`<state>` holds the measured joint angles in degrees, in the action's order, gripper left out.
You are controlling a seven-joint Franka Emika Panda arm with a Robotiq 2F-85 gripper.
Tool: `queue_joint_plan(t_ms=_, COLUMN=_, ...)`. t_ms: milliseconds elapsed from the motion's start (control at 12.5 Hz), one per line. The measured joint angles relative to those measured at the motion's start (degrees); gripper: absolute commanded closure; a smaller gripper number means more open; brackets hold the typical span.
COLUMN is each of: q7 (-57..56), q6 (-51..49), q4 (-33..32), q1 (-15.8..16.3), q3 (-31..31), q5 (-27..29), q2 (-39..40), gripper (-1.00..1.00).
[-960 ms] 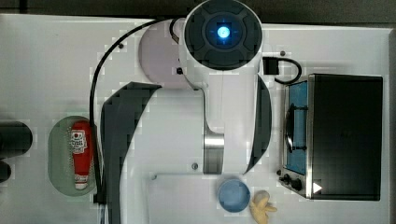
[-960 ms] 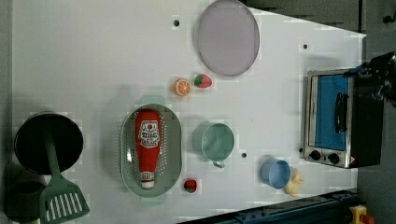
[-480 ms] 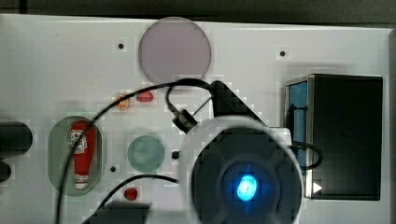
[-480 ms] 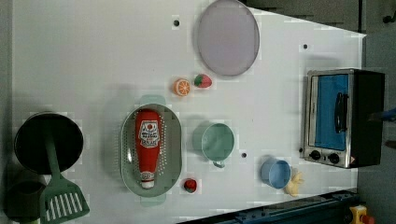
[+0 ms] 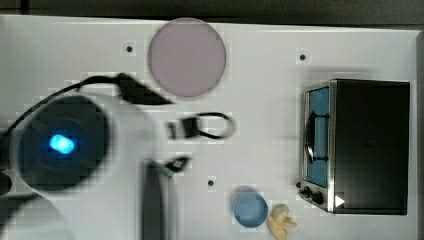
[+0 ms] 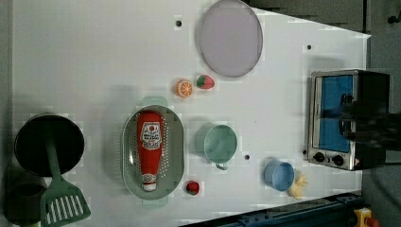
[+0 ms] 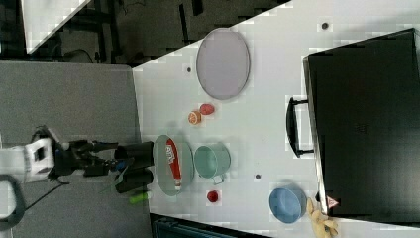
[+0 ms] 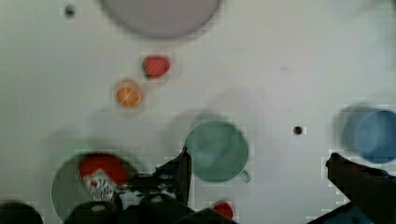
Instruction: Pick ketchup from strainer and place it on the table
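White table [image 6: 94,56] lay under all views, lilac plate [image 6: 231,39] at the left view's top, toaster oven [image 6: 347,118] at its right. Since the earlier frame the arm's bulk had swung to the top view's lower left. Ketchup [image 6: 150,147] lay lengthwise in the strainer [image 6: 176,151], left view's lower centre. Gripper [image 8: 257,179] hung above with fingers spread wide, holding nothing.

A lilac plate [image 6: 231,38], green mug [image 6: 219,144], blue cup [image 6: 278,175] — and a toaster oven [image 6: 349,118] beside them.
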<state>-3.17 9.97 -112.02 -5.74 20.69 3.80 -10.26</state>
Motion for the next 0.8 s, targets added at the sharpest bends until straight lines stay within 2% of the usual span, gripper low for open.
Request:
queue_joint_plan(t_ms=160, q7=0.0, q6=4.8, q4=-1.9, q1=1.4, q3=5.3, q5=0.3, q2=4.2, gripper=-1.0)
queue_joint_plan(t_ms=480, q7=1.8, q6=12.6, q4=-3.7, q1=1.9, q3=16.4, q5=0.2, q2=10.6, gripper=-1.0)
queue_joint_plan(t_ms=800, q7=2.8, q6=27.6, q4=-7.8, q1=3.0, q3=22.9, q5=0.0, q2=13.0, gripper=-1.0)
